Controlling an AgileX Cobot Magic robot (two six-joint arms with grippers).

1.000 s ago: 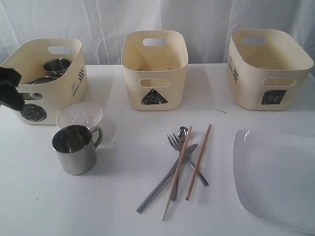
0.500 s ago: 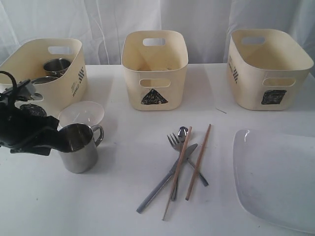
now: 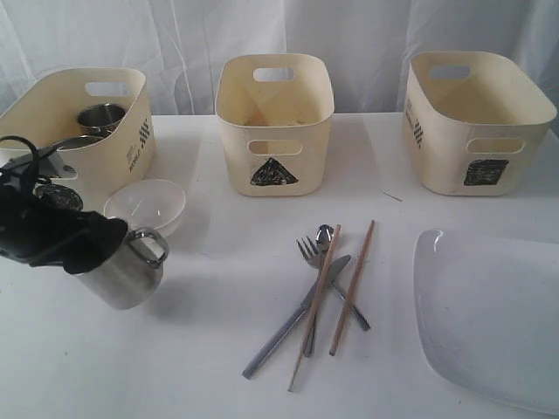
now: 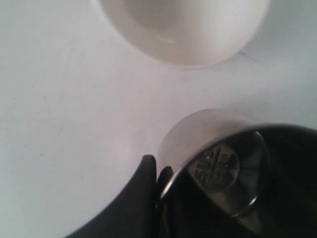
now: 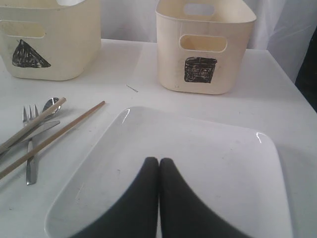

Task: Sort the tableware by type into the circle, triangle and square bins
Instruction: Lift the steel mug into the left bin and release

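My left gripper is shut on the rim of a steel mug, one finger outside the wall and one inside. The mug hangs tilted, its handle towards the small white bowl. Behind them the circle bin holds another steel mug and a steel bowl. My right gripper is shut and empty over the large white square plate. It does not show in the exterior view.
The triangle bin stands at the back middle and the square bin at the back right. Fork, spoon, knife and wooden chopsticks lie crossed in a pile at the table's middle.
My left gripper came in from the left and closed on the mug's rim. The mug has tilted in its grip and shifted slightly left. The right gripper has not moved.
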